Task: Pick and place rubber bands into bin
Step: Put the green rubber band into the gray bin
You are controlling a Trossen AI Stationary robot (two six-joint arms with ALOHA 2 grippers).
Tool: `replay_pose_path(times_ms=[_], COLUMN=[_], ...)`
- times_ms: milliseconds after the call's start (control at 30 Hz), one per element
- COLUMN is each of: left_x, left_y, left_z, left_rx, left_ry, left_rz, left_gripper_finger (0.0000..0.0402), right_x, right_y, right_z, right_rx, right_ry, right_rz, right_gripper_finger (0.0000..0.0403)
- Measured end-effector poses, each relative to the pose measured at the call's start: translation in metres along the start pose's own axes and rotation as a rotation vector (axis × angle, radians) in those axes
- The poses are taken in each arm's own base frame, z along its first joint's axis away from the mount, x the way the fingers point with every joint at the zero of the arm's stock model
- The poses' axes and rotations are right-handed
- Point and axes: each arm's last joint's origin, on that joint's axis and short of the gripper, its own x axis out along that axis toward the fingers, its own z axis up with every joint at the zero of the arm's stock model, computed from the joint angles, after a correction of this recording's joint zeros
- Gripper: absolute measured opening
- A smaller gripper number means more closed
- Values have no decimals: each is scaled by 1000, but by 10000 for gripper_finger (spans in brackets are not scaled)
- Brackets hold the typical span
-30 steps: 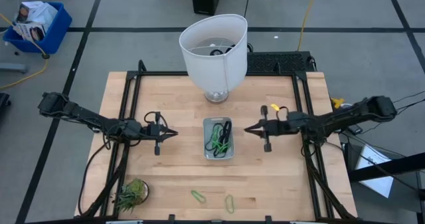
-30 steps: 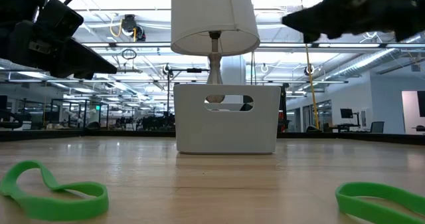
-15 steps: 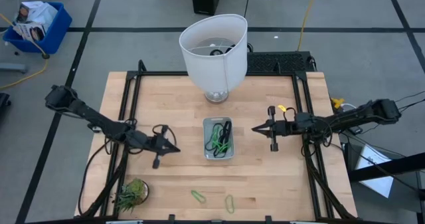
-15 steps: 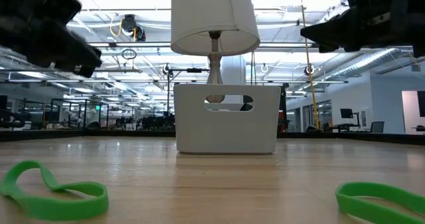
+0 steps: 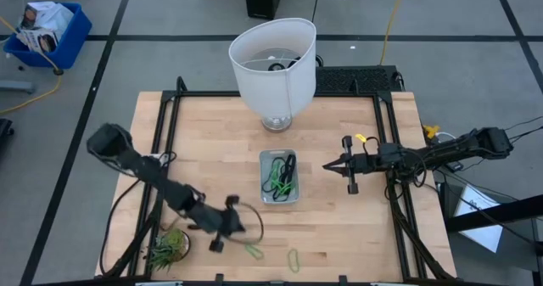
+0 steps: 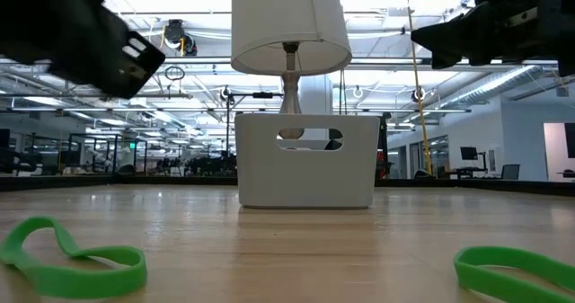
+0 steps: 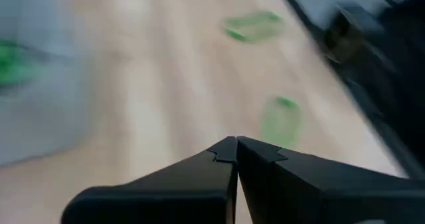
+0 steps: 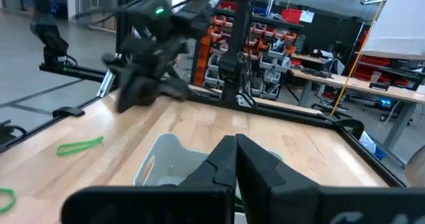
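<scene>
The rubber bands are lying in two places. Several of them, light green and dark, are sitting tangled inside the bin (image 5: 279,177) at the middle of the table (image 5: 356,235), so that share of the job looks done. Two green rubber bands are lying loose on the bare wood near the front edge: one (image 5: 253,250) just beside the left gripper, the other (image 5: 293,259) a little further toward the right. No other loose bands are showing on the wood, so the task appears to be nearing its end, with these two left to collect.

The left gripper (image 5: 235,227) is reaching low over the front part of the table, close to the nearer loose band; its fingers are pressing together and are carrying nothing, so they would need to part before a pick. The right gripper (image 5: 330,167) is waiting just beside the bin on its right side, its fingers likewise closed and empty.

The table is a pale wooden top in a black frame. A white lampshade (image 5: 272,65) is standing on its base just behind the bin, and a small spiky green plant (image 5: 168,246) is sitting at the front left corner. Around the table, grey floor marked with dark lines is showing, with a blue crate (image 5: 47,31) off to the far left. Seen from table height, a large open workshop with ceiling lights and shelving is stretching behind.
</scene>
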Motion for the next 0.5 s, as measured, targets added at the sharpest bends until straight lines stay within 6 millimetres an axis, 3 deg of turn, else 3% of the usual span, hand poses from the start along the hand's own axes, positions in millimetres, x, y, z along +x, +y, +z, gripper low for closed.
replay_pose_path(times_ms=[100, 233, 500], left_x=[16, 30, 45], left_y=[-19, -34, -32], left_z=[0, -1, -7], left_rx=[46, 73, 63], left_ry=[92, 139, 168], left_rz=[-80, -82, -34], left_gripper_finger=[42, 109, 262], right_x=[0, 0, 0], right_y=[0, -1, -1], right_z=[2, 4, 4], right_rx=[5, 3, -3], right_ry=[-18, -40, -45], right_rz=[-3, -7, -8], right_gripper_finger=[1, 1, 1])
